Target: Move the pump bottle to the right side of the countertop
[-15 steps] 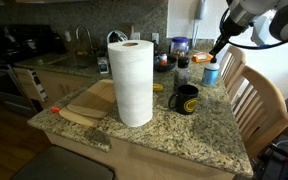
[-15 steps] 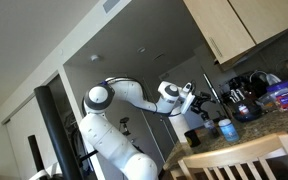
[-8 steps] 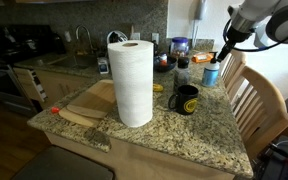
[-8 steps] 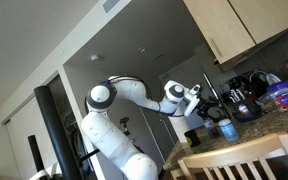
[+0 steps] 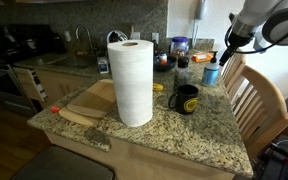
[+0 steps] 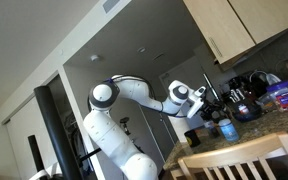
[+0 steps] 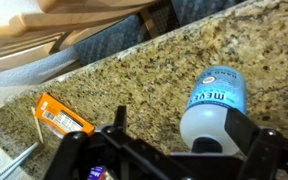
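Black gripper (image 5: 225, 57): over the last second it has been lowering from above the bottle towards its pump top; the jaws are standing wide apart and gripping nothing.
Light-blue plastic pump bottle (image 7: 216, 100): staying upright and unmoved near the chair-side edge of the speckled beige-and-grey granite countertop (image 5: 189, 135); in the wrist view it is sitting between the spread jaws, nearer one than the other.
Meaning for the task: the approach is looking almost finished; the grasp and the carry are not yet begun.
Contact: I cannot tell whether a finger is already brushing the bottle.
Close neighbours: a dark brown narrow bottle (image 5: 182, 72) is standing just beside it, and a black mug with a yellow emblem (image 5: 187, 98) is sitting near, towards the front edge.
Flat orange packet (image 7: 64, 113): lying on the granite, apart from the bottle.
Further out: a tall white paper-towel roll (image 5: 134, 82) and a wooden cutting board (image 5: 87, 100) are occupying the opposite end.
In the way: wooden chair backs (image 5: 252, 95) are crowding the edge, limiting arm room.
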`<control>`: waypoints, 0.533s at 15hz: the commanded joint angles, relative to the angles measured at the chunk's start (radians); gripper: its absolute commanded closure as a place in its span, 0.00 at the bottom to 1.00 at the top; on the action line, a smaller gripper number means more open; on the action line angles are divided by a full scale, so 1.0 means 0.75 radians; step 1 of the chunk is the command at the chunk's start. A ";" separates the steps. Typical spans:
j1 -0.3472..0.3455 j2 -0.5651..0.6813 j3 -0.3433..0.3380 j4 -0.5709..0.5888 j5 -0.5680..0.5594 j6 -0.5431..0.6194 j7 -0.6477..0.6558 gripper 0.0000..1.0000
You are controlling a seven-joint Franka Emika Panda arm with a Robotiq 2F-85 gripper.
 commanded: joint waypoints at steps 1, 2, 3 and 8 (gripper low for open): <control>0.047 0.001 -0.046 -0.026 0.125 0.167 -0.089 0.00; 0.051 0.004 -0.048 -0.029 0.146 0.215 -0.094 0.00; 0.003 0.010 -0.014 -0.021 0.084 0.256 -0.005 0.00; 0.009 0.001 -0.006 -0.005 0.114 0.207 -0.031 0.00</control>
